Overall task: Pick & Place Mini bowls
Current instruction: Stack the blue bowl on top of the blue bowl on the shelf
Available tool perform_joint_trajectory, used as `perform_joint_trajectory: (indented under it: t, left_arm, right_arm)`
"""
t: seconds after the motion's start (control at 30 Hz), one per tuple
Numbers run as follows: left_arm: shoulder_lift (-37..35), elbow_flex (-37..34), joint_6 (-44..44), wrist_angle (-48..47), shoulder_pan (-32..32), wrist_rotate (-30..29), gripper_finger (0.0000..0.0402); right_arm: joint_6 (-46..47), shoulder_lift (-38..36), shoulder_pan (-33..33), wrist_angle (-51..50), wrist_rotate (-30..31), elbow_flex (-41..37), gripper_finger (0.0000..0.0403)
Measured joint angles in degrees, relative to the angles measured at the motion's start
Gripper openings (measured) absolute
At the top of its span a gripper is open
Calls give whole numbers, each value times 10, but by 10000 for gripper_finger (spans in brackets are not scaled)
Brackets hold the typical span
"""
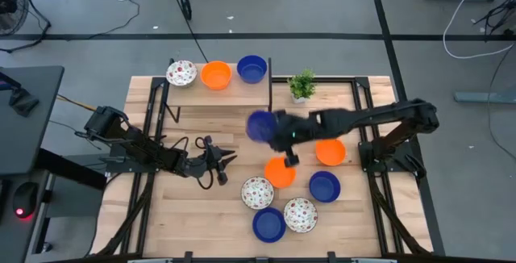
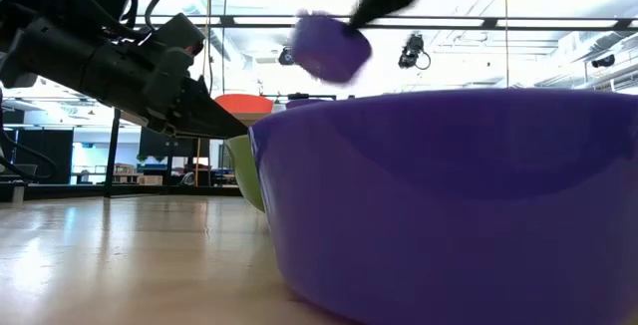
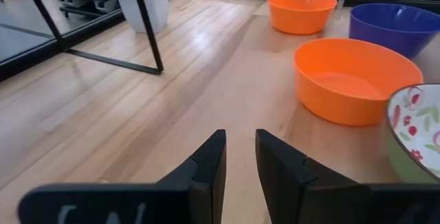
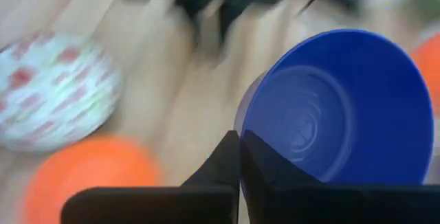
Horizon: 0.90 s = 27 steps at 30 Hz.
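My right gripper [image 1: 276, 131] hangs over the table's middle, shut on a solid blue mini bowl [image 1: 260, 125] that shows blurred in the air in the low view [image 2: 329, 48]. On the table lie two orange bowls [image 1: 280, 172] [image 1: 330, 152], two blue bowls [image 1: 324, 186] [image 1: 268, 224] and two floral bowls [image 1: 257, 192] [image 1: 299, 214]. A floral bowl [image 1: 181, 73], an orange bowl [image 1: 216, 75] and a blue bowl [image 1: 251, 68] stand on the raised shelf at the far side. My left gripper [image 1: 226, 164] waits low over the table's left half, open by a narrow gap [image 3: 240, 159], touching nothing. My right gripper holds the blue bowl by its rim [image 4: 242, 157], pinched between the two fingers, which meet on the wall's edge. The bowl is lifted clear of the table and tilted, its hollow [image 4: 330, 114] turned toward the wrist camera.
A small green potted plant [image 1: 302, 85] stands right of the shelf [image 1: 234, 92], whose thin black legs [image 3: 148, 25] rise from the table. Bare wood lies in front of my left gripper. A blue bowl [image 2: 459, 205] fills the low view's right.
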Motion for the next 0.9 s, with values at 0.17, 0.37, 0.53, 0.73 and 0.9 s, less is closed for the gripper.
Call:
perform_joint_trajectory:
  t: [0.17,0.37,0.53,0.73,0.9]
  left_arm:
    - [0,0,0,0,0,8,83]
    - [0,0,-4,0,0,8,83]
    - [0,0,-5,1,0,8,83]
    - [0,0,-5,0,0,12,83]
    - [0,0,-5,1,0,17,83]
  right_arm:
    - [-107,8,-87,63,-4,71,2]
    - [-153,93,-202,39,-72,188,1]
    - [-169,180,-246,-64,-85,294,1]
    - [-182,229,-270,-110,-78,336,2]
    - [-180,231,-281,-106,-76,331,2]
